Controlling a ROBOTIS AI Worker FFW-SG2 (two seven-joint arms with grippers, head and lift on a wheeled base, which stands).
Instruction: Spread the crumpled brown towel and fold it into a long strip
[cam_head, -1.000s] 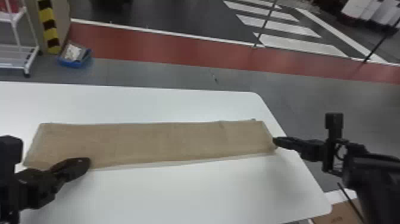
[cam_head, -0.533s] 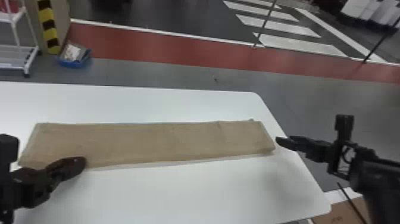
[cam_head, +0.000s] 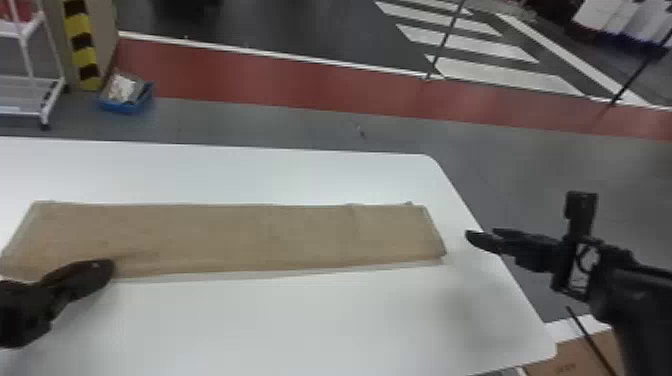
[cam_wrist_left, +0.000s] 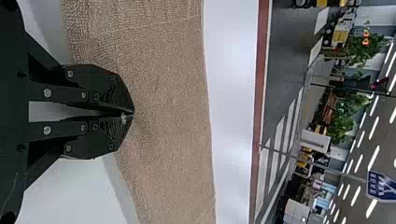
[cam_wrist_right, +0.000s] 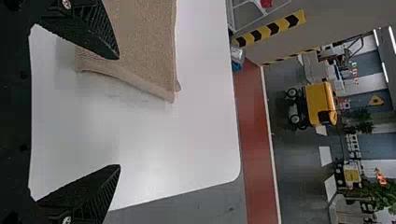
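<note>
The brown towel lies flat as a long strip across the white table, its right end slightly tilted in outline. At its front left edge is my left gripper, and in the left wrist view the left gripper has its fingertips together over the towel; whether cloth is pinched between them cannot be told. Off the towel's right end, by the table's side edge, stands my right gripper. In the right wrist view the right gripper is wide open, with the towel's end beyond one finger.
The white table has its right edge under the right gripper. A cardboard box sits low at the right, beside the table's near corner. On the floor beyond the table are a blue bin and a white wheeled rack.
Both the left gripper and the towel have shifted a little to the left. My right gripper has moved slightly right, away from the towel's end.
</note>
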